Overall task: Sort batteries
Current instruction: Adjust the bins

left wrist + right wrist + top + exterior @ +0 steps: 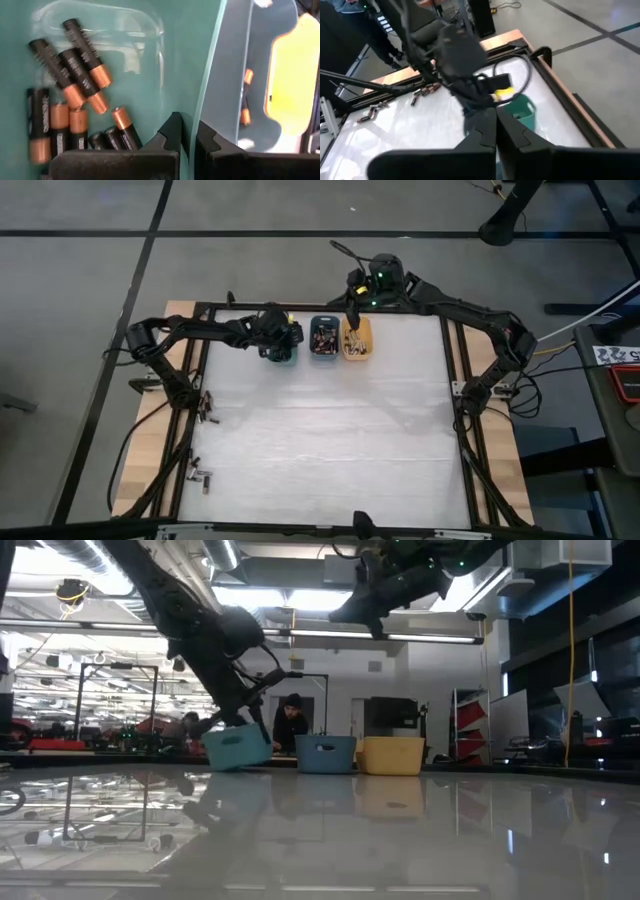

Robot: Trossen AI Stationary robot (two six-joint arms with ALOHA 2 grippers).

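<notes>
Three small bins stand in a row at the table's far edge: teal point(279, 348), blue point(323, 336) and orange point(357, 339). Several black batteries with coppery ends point(75, 80) lie in the teal bin point(190, 60). More batteries point(245, 112) show in the blue bin point(235, 75). My left gripper point(188, 135) is shut on the teal bin's wall. My right gripper point(378, 628) hangs shut and empty high above the orange bin point(391, 755). In its wrist view its fingers point(495, 122) meet with nothing between them. My left gripper pinches the teal bin's side wall point(192, 117), the one next to the blue bin, with one finger inside the bin and one outside. The fingers come slanting down from above. In the low view the teal bin point(238, 748) sits tilted, its held side a little higher.
Loose batteries point(207, 408) lie by the table's left frame, with more point(203, 477) nearer the front. A black frame point(455, 400) runs round the white table top, whose middle and near part are bare. A person point(291, 720) shows in the room beyond.
</notes>
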